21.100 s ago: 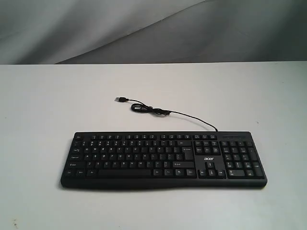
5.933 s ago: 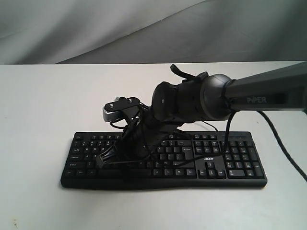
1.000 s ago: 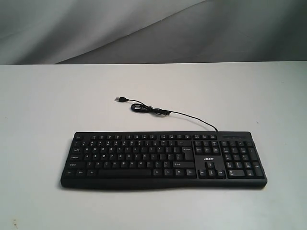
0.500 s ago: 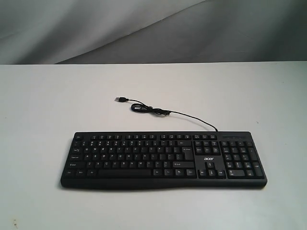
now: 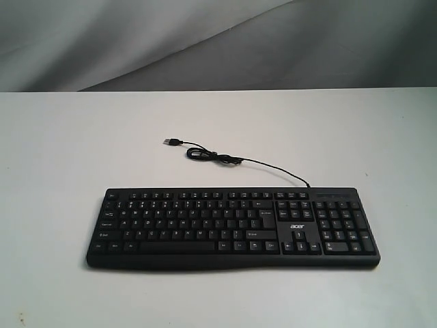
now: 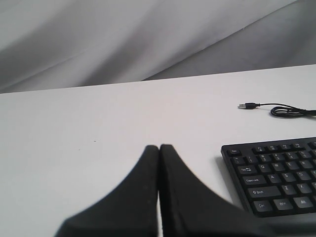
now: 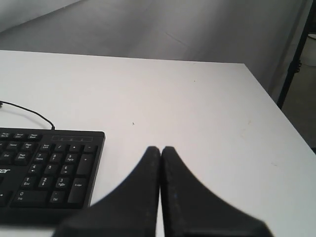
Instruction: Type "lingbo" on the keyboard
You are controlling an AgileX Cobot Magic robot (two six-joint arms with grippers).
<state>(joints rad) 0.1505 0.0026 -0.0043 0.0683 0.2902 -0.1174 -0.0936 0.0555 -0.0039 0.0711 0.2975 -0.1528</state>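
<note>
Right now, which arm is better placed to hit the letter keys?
Probably left. The left gripper, shut, sits just off the letter end of the keyboard, by Ctrl; the right gripper, also shut, sits past the number pad.

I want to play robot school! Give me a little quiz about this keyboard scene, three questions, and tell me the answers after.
1. True or false: the keyboard has its USB plug plugged into something.
2. Pick one. The left gripper and the right gripper are: A) both open, B) both shut on nothing, C) both pressing keys.
3. Fill in: the white logo on the keyboard reads ____.
Key: 1 false, the plug lies loose on the table. 2 B. 3 acer.
</note>
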